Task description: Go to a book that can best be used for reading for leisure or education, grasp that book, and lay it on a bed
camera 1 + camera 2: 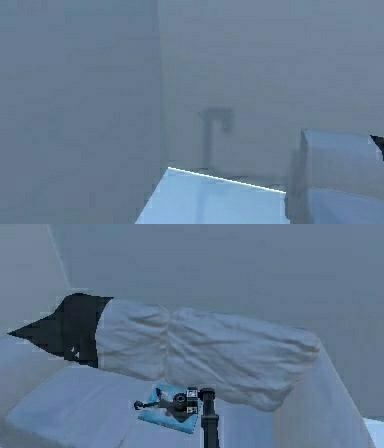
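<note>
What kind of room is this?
Probably a bedroom. There is a bed with a pale sheet, a rumpled white pillow lying across it, and plain walls close behind.

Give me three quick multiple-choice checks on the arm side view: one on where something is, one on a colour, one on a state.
1. The long white pillow lies: A on the bed; B on the floor; C on a shelf.
2. The pillow's end toward the view's left is: A red; B black; C yellow.
3. The light-blue thing at the gripper is: A standing on edge; B rolled up; C flat, broad face up.

Answers:
1 A: the pale bed surface shows beneath and in front of it.
2 B: the black end tapers to a point there.
3 C: its broad blue face is turned upward.
</note>
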You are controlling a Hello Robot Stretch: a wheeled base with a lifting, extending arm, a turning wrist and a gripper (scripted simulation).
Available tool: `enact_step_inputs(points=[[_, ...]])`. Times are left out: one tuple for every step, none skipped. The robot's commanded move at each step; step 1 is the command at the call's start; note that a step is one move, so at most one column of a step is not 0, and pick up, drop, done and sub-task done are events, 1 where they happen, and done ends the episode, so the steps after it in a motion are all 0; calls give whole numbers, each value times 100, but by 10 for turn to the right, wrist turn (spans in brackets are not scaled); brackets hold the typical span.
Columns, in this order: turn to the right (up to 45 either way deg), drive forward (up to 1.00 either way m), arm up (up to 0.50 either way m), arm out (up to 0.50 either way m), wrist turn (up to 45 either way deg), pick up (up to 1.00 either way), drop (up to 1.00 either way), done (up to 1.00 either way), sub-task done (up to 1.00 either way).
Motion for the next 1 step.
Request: enact_step_inputs(points=[[0, 0, 0, 0, 450, 0, 0, 0, 0]])
